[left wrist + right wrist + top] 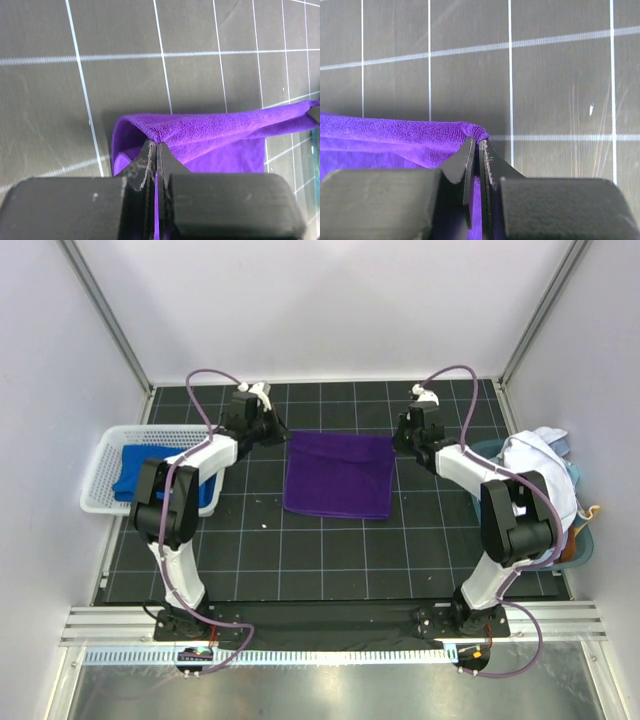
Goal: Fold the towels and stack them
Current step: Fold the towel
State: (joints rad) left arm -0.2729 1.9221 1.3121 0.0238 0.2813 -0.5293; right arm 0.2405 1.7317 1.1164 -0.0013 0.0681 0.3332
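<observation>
The left claw (154, 146) is pressed together on one far corner of the purple towel (337, 475). The right claw (478, 142) is clamped on the other far corner. The towel lies spread on the black grid mat (250, 540), between the two claws and nearer the arm bases. The blue towel (130, 480) lies in the white basket (100, 450), outward from the left claw. The white towel (540, 465) is heaped outward from the right claw.

Bright, even light; soft shadows.

We are stretching our white-and-black left arm (200, 455) and right arm (462, 466) forward, elbows bent high, wrists angling toward each other. We are pinching the black left hand (154, 146) and right hand (476, 143) on corners of the deep purple terry towel (338, 475).
</observation>
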